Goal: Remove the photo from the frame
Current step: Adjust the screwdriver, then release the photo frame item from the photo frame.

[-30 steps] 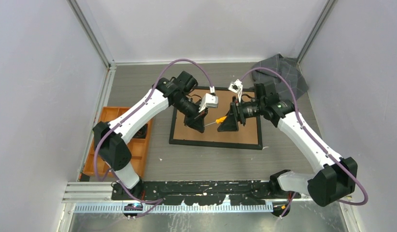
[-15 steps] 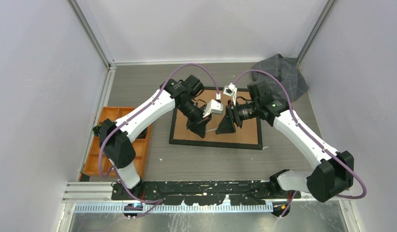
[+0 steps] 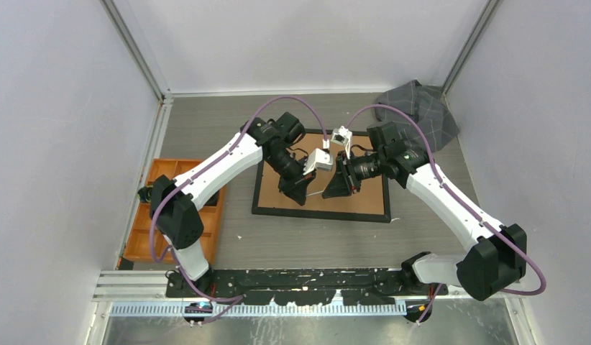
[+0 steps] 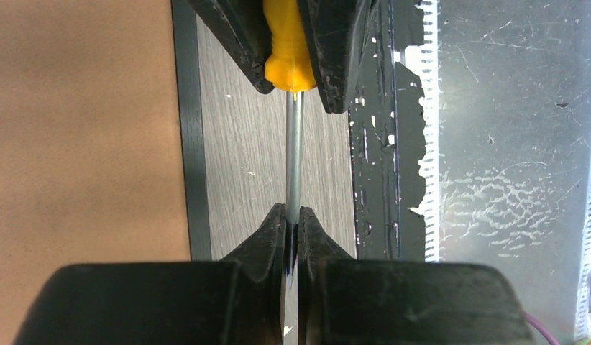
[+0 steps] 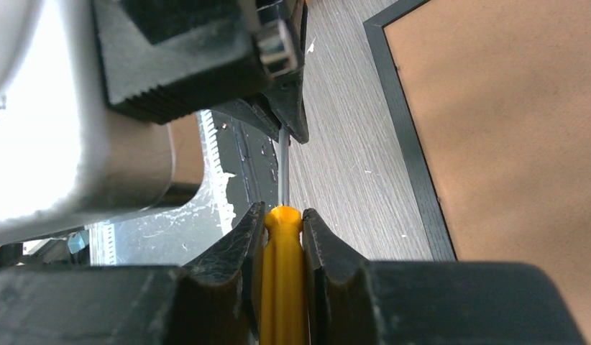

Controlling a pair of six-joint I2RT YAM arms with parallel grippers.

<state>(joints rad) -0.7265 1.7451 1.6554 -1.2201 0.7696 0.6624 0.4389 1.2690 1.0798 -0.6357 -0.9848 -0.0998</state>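
Frame [image 3: 361, 205] lay brown back up on the table [image 3: 206, 122], its long side running left to right. Only the wrist views clearly showed the screwdriver [image 4: 294, 144]: left gripper [image 4: 292, 224] clamped on its steel shaft, right gripper [image 5: 282, 219] on its yellow handle.

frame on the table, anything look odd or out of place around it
The frame lies back up, no damage visible. Odd: a screwdriver is gripped at both ends, left hand on the bare shaft, right hand on the yellow handle. A grey cloth sits crumpled in the far right corner.
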